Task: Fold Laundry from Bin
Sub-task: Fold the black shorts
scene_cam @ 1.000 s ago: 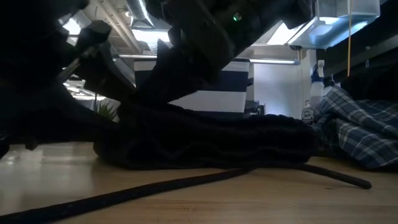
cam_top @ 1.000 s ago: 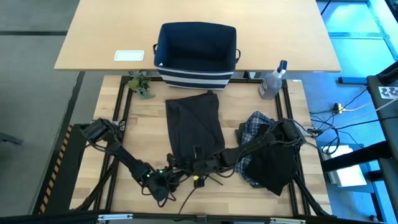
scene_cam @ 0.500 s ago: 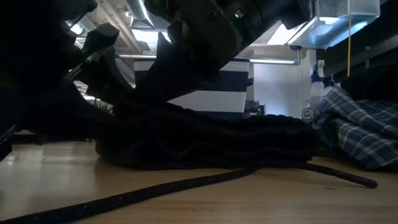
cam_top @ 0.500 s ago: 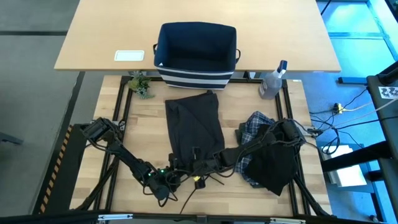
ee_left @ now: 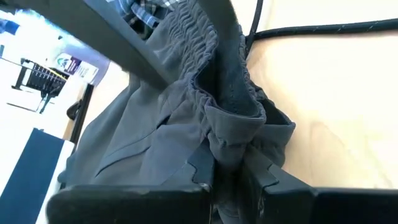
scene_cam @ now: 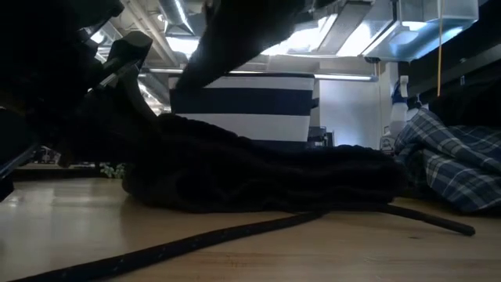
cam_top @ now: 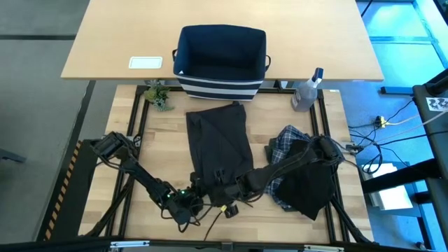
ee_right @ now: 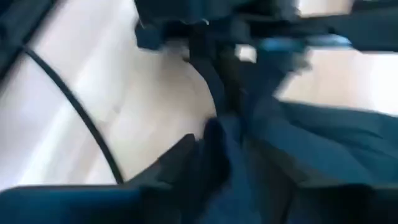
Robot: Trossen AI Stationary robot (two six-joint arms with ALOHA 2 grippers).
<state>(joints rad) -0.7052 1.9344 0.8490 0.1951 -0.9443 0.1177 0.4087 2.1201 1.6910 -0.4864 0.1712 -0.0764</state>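
1. Left arm (cam_top: 136, 171): black, slender jointed links, a small green light glowing near its wrist
2. Right arm (cam_top: 290, 164): matching black links, thin black cables trailing off it
3. Left fingers (ee_left: 273, 177): dark, flat, angular, with stepped edges

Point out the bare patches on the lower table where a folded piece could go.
Free: left of the dark grey garment, below the plant; a smaller strip between the garment and the plaid shirt. Crowded: the near edge, where both grippers meet.

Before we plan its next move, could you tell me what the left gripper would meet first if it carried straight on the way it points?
The left gripper is already shut on the dark grey garment; straight on lies more of that cloth.
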